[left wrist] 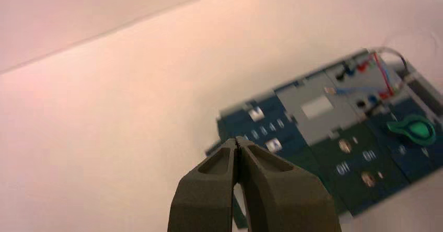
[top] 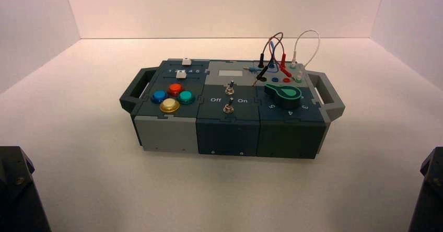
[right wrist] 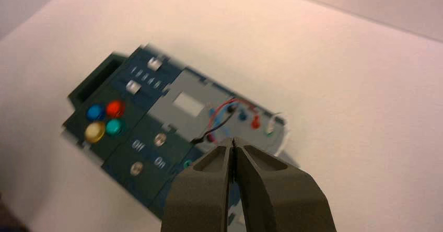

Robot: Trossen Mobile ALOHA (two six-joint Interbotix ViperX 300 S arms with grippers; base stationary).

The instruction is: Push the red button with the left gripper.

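Note:
The red button [top: 175, 89] sits in the box's left module, behind the yellow button [top: 169, 105] and between the blue [top: 159, 96] and teal [top: 186, 97] ones. It also shows in the right wrist view as the red button [right wrist: 115, 108]. My left gripper [left wrist: 237, 140] hangs well short of the box, shut with nothing in it; its fingers [left wrist: 209, 190] hide the buttons in that view. Only the left arm's dark body [top: 15, 190] shows at the high view's lower left corner. My right gripper [right wrist: 232, 140] is shut and empty, held back from the box.
The box [top: 230, 132] has a handle at each end [top: 137, 85]. Two toggle switches [top: 229, 99] stand in the middle module, a green knob [top: 282, 94] and plugged wires [top: 277, 49] on the right, and two white sliders [top: 183, 68] behind the buttons. White walls enclose the table.

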